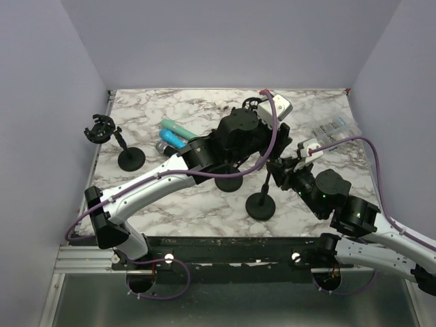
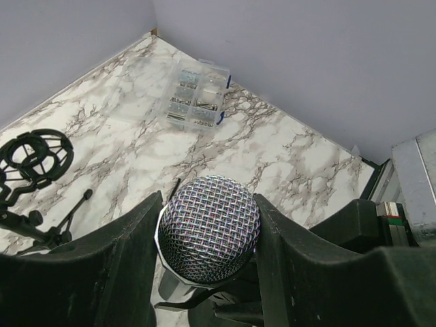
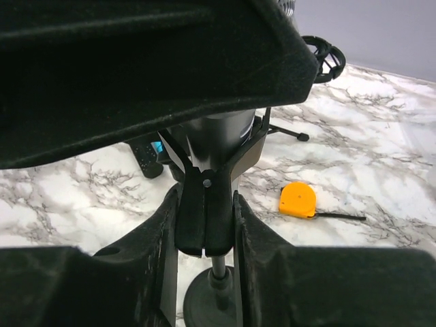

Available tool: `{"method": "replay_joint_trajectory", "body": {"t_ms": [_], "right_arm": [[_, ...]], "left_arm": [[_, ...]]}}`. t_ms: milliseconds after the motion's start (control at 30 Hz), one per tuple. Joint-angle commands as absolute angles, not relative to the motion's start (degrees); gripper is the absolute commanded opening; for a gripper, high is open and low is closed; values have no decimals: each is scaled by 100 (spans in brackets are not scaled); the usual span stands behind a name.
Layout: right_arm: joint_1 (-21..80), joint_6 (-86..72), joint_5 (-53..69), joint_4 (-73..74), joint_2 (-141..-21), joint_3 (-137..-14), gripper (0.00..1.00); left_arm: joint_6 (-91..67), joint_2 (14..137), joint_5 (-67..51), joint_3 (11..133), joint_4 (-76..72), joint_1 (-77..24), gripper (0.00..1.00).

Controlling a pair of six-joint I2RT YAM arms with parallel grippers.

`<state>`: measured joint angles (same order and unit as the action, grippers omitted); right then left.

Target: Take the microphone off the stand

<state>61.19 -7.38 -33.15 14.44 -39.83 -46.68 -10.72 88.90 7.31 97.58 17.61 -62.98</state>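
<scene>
The microphone's silver mesh head [image 2: 208, 228] is clamped between the black fingers of my left gripper [image 2: 208, 204]. In the right wrist view its grey body [image 3: 218, 136] sits in the fork of the stand's black clip [image 3: 204, 211]. My right gripper [image 3: 204, 225] is shut on that clip, above the thin pole and round base [image 3: 208, 303]. In the top view the stand's base [image 1: 261, 206] stands at the table's middle front. My left gripper [image 1: 262, 139] and right gripper [image 1: 283, 167] meet above it and hide the microphone.
A second stand with an empty shock mount [image 1: 101, 128] stands at the left, and another round base [image 1: 229, 182] lies under my left arm. Teal and blue microphones [image 1: 174, 133] lie behind. A clear parts box [image 1: 334, 129] is at the right and an orange tape measure [image 3: 298, 199] lies near the stand.
</scene>
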Motion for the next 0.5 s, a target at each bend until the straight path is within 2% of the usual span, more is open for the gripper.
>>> {"method": "replay_joint_trajectory", "body": {"t_ms": [0,267,467], "right_arm": [[6151,-529,-3592,1332,-4151,-4433,1],[6147,-618,-3750,1508,-4069,-4406,1],[6151,-607,-3563,1517,-4063,-4375,1]], "left_arm": [[-1134,8683,800,9826,1656,-6328,0],[-1088,8684,1249,10880,2508,-6328,0],[-134,8725,1878,12150,2796,-6335,0]]}}
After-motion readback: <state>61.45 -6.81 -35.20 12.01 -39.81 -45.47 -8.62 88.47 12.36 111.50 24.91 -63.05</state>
